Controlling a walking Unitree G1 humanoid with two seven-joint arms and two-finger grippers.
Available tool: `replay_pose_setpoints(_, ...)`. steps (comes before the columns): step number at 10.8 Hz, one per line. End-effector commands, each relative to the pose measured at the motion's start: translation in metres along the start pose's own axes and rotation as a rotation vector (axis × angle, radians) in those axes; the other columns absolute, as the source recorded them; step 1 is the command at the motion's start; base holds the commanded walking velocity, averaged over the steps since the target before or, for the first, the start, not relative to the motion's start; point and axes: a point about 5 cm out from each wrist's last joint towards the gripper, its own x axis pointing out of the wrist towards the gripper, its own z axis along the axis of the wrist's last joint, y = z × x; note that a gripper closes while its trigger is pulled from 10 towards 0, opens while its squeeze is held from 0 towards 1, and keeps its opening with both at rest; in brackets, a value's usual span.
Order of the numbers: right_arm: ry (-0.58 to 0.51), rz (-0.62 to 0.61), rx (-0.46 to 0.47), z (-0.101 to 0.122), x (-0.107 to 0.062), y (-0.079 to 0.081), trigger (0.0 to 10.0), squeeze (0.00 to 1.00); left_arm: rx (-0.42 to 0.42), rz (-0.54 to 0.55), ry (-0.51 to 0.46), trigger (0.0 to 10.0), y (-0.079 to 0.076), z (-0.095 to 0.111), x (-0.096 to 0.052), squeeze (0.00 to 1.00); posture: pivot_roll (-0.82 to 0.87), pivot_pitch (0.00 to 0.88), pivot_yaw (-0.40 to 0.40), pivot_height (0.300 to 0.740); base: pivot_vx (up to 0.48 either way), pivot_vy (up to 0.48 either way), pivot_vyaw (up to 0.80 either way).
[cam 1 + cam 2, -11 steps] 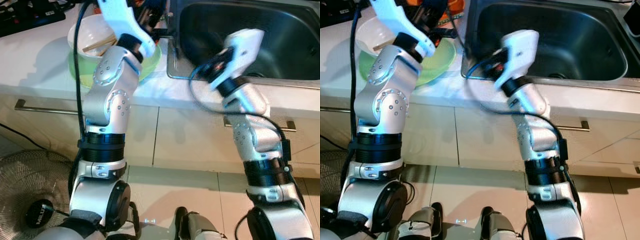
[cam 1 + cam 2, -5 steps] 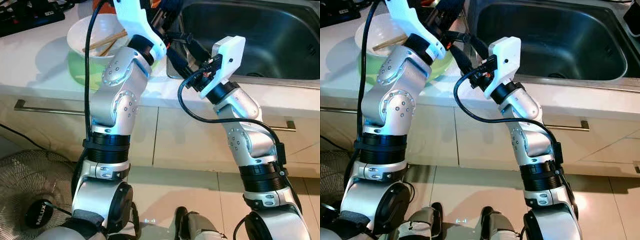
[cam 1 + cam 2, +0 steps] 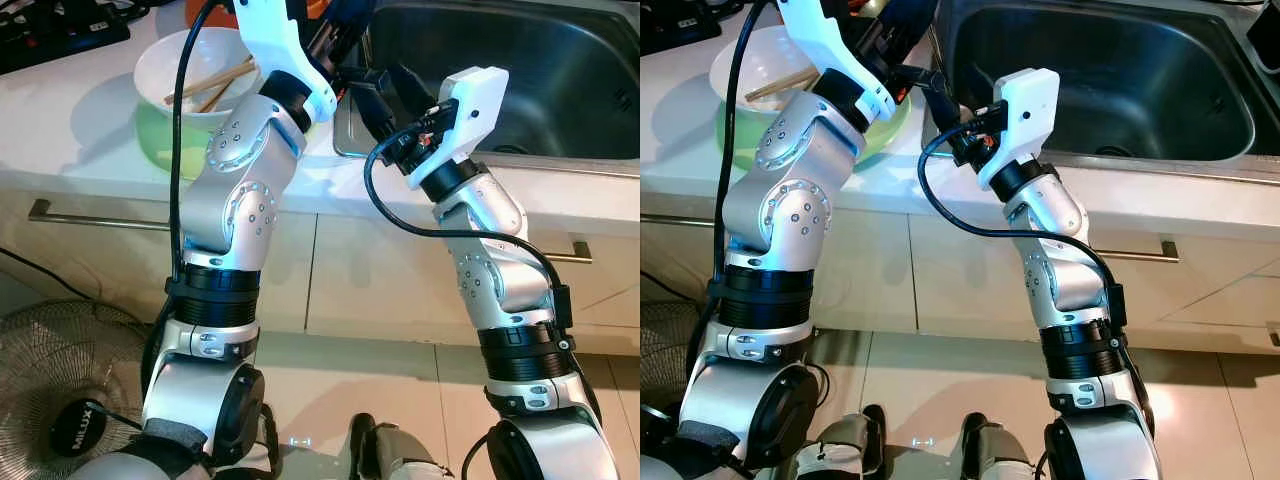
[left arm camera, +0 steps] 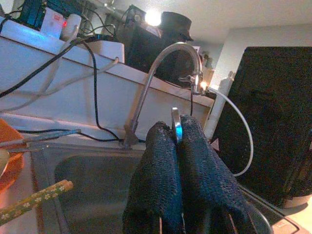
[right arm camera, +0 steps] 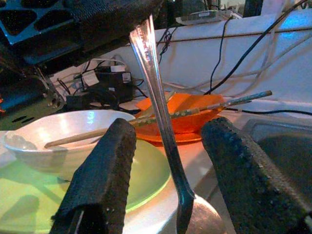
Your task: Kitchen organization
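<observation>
Pinching a spoon (image 5: 158,122) upright, the left gripper (image 4: 178,141) offers it between the right gripper's (image 5: 168,161) spread fingers; handover unfinished, dishes beyond still unsorted.

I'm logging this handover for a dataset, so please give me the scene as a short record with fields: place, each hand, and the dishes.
place: kitchen counter beside a steel sink
left hand: shut on a metal spoon, handle end pinched
right hand: open, fingers on either side of the spoon, not closed on it
white bowl: holds chopsticks, sits on a green plate
orange dish: behind the bowl
</observation>
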Motion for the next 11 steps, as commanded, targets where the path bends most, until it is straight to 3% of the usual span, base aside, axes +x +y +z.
replay_pose_setpoints(1, -0.007, -0.015, -0.009, 0.000, 0.002, -0.001, 10.0, 0.00, 0.003, -0.052, -0.014, 10.0, -0.011, 0.004, 0.001, 0.00, 0.12, 0.231, -0.025, 0.740, 0.000, 0.000, 0.00)
replay_pose_setpoints(6, 0.033, -0.070, 0.002, -0.015, 0.007, -0.002, 10.0, 0.00, -0.007, -0.070, -0.014, 10.0, -0.015, 0.005, 0.000, 0.00, 0.14, 0.237, -0.030, 0.740, 0.000, 0.000, 0.00)
replay_pose_setpoints(7, 0.037, -0.081, -0.004, -0.016, 0.008, -0.003, 2.3, 0.00, -0.009, -0.071, -0.012, 10.0, -0.015, 0.005, 0.000, 0.00, 0.14, 0.238, -0.031, 0.740, 0.000, 0.000, 0.00)
replay_pose_setpoints(8, 0.037, -0.086, -0.005, -0.017, 0.008, -0.003, 0.0, 0.00, -0.011, -0.072, -0.011, 10.0, -0.015, 0.005, -0.001, 0.00, 0.14, 0.237, -0.031, 0.740, 0.000, 0.000, 0.00)
replay_pose_setpoints(11, 0.028, -0.096, -0.006, -0.017, 0.009, -0.003, 0.0, 0.00, -0.023, -0.080, -0.004, 10.0, -0.016, 0.004, -0.002, 0.00, 0.14, 0.229, -0.030, 0.740, 0.000, 0.000, 0.00)
